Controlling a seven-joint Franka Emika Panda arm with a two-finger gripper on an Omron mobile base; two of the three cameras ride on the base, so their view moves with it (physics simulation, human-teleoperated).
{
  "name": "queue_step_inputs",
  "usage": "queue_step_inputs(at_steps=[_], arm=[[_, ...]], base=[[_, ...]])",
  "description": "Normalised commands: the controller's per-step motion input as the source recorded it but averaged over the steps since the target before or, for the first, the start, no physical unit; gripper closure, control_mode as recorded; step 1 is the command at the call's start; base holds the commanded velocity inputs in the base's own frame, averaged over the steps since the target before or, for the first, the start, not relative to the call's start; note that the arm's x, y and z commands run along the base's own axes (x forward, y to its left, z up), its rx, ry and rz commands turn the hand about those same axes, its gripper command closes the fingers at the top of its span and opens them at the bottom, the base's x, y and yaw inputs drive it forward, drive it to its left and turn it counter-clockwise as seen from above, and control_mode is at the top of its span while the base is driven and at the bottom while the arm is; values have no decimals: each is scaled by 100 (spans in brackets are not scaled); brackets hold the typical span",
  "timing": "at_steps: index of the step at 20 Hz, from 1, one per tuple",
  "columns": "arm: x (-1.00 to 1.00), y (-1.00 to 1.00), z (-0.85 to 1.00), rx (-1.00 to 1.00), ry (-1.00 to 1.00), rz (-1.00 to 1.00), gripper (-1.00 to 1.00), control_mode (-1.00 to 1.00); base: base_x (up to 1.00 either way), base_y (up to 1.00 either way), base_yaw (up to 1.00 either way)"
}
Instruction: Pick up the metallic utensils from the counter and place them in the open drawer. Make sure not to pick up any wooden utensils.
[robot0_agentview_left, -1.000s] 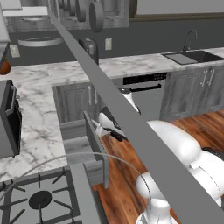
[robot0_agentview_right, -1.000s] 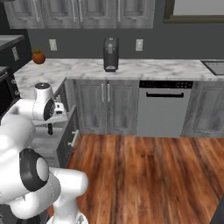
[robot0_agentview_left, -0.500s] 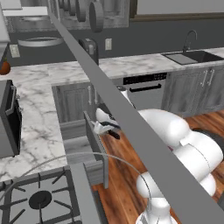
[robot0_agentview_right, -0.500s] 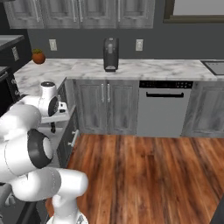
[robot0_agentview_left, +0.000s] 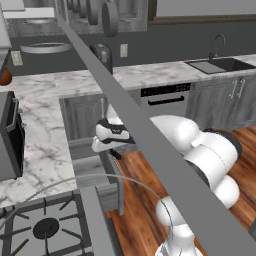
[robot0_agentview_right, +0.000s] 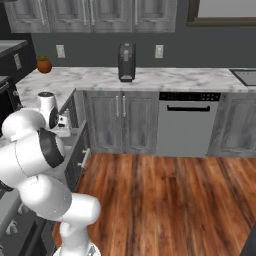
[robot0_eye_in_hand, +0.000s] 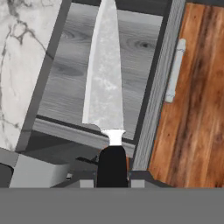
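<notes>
Knife (robot0_eye_in_hand: 105, 92) – dull mottled steel blade, glossy black handle; drawer (robot0_eye_in_hand: 65, 83) – matt grey woodgrain.

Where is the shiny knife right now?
The knife is held by its black handle in the gripper, in the hand view. Its silver blade hangs over the open drawer, between the marble counter and the drawer's front panel.

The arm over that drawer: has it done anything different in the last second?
The gripper has crept along above the open drawer, and the arm's elbow has swung away from the cameras. It stays shut on the knife, whose blade hangs over the drawer's inside. The drawer has not moved.
</notes>
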Motion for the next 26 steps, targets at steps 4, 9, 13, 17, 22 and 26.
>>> queue_step_inputs(at_steps=[4,9,13,17,22,26], arm=[[0,3,-6,0,2,-2,100,-100],[3,0,-44,0,0,-2,100,-100],[13,0,-40,1,0,-2,100,-100],[23,0,-32,1,0,-3,100,-100],[37,1,-32,0,0,-1,100,-100],[31,7,-44,0,0,0,100,-100]], base=[[0,0,0],[0,0,0],[0,0,0],[0,0,0],[0,0,0],[0,0,0]])
